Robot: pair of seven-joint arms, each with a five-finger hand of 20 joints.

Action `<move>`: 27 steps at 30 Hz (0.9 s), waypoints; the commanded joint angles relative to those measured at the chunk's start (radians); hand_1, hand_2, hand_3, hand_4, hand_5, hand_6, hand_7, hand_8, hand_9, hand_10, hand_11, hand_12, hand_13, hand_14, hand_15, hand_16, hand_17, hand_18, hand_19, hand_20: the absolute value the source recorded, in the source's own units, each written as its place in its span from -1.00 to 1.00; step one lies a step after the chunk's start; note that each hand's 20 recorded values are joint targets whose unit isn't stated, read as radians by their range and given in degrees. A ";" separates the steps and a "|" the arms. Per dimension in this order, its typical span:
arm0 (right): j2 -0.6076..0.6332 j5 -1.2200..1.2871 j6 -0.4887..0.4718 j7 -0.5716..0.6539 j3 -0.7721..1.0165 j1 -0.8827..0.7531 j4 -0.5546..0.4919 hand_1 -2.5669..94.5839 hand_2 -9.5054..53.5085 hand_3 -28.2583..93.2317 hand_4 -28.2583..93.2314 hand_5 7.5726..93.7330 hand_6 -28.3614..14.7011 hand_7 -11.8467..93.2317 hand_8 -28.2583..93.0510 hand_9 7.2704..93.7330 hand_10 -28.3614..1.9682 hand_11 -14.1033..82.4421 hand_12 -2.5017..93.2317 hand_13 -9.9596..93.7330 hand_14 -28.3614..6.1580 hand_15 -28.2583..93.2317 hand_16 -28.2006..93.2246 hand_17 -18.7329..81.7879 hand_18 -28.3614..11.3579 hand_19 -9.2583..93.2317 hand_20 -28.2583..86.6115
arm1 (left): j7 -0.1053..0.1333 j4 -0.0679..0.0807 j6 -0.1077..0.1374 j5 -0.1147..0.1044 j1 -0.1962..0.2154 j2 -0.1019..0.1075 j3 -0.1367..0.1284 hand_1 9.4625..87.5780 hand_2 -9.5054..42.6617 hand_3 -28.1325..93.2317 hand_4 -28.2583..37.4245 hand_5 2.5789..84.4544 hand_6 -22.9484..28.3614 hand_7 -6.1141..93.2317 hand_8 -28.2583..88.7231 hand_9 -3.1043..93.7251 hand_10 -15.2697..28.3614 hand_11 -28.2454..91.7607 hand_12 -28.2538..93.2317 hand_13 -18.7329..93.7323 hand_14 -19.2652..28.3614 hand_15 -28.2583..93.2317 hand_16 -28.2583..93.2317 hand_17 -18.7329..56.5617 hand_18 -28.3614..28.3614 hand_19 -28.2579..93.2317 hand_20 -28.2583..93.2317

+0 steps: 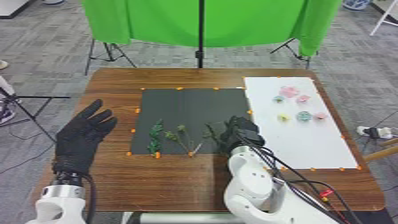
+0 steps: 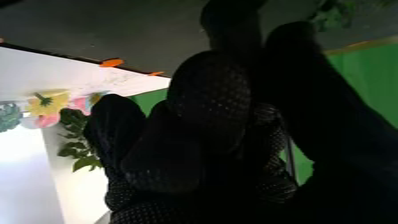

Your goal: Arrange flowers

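The black-gloved right hand (image 1: 238,134) is low beside a thin green leafy sprig (image 1: 210,133), likely to gather it, though I cannot tell its grip; the black-gloved left hand (image 1: 80,140) has fingers spread slightly.

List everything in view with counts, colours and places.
Table: one, brown, centre.
Dark sheet: one, black, central.
White sheet: one, white, table's right.
Flower heads: six, pink, yellow and teal, on white sheet.
Sprigs: several, green, on dark sheet.
Tabs: many, orange, sheet edges.
Cloth: one, green, behind table.
Stands: several, black, around table.
Floor: one, grey, beneath.
Left hand: one, black, left of dark sheet.
Right hand: one, black, dark sheet's right edge.
Arms: two, white, bottom edge.
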 commanded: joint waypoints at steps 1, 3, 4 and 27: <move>0.053 -0.138 0.019 -0.025 0.011 -0.011 -0.027 -0.17 -1.00 0.69 -1.00 1.00 0.25 -0.29 -0.69 0.94 0.02 0.40 -0.51 0.76 0.00 0.89 -0.25 0.27 -0.97 1.00 0.70 | -0.001 0.001 0.016 -0.007 0.014 -0.004 0.004 -0.58 -0.34 0.78 -0.83 -0.07 0.30 -0.58 -0.69 -0.15 0.65 -0.07 -0.35 -0.17 0.97 0.37 -0.68 -0.70 0.94 0.43 -0.33; 0.076 -0.150 0.047 -0.020 0.030 0.000 -0.036 -0.22 -1.00 0.69 -0.99 1.00 0.26 -0.27 -0.71 0.94 0.02 0.41 -0.50 0.76 0.00 0.90 -0.25 0.27 -0.98 1.00 0.71 | -0.007 0.002 0.017 -0.006 0.014 -0.008 0.003 -0.58 -0.34 0.78 -0.83 -0.07 0.30 -0.58 -0.69 -0.15 0.65 -0.07 -0.35 -0.17 0.96 0.37 -0.68 -0.70 0.94 0.43 -0.33; 0.093 -0.145 0.075 -0.013 0.038 0.009 -0.043 -0.23 -1.00 0.69 -0.99 1.00 0.26 -0.27 -0.71 0.94 0.02 0.41 -0.50 0.76 0.00 0.90 -0.24 0.27 -0.99 1.00 0.71 | -0.011 0.003 0.014 -0.004 0.011 -0.011 0.002 -0.58 -0.34 0.77 -0.83 -0.07 0.30 -0.58 -0.69 -0.15 0.65 -0.07 -0.35 -0.17 0.97 0.37 -0.68 -0.69 0.94 0.43 -0.33; 0.301 0.156 0.011 -0.112 0.231 -0.001 0.077 -0.18 -1.00 0.80 -1.00 0.12 0.20 -0.51 -0.73 0.31 -0.22 0.27 -0.59 0.30 -0.17 0.87 -0.31 -0.18 -0.89 0.96 0.40 | -0.059 0.076 0.007 -0.022 -0.100 -0.020 0.042 -0.60 -0.35 0.77 -0.87 -0.09 0.28 -0.60 -0.69 -0.18 0.62 -0.09 -0.35 -0.19 0.96 0.36 -0.67 -0.70 0.94 0.41 -0.34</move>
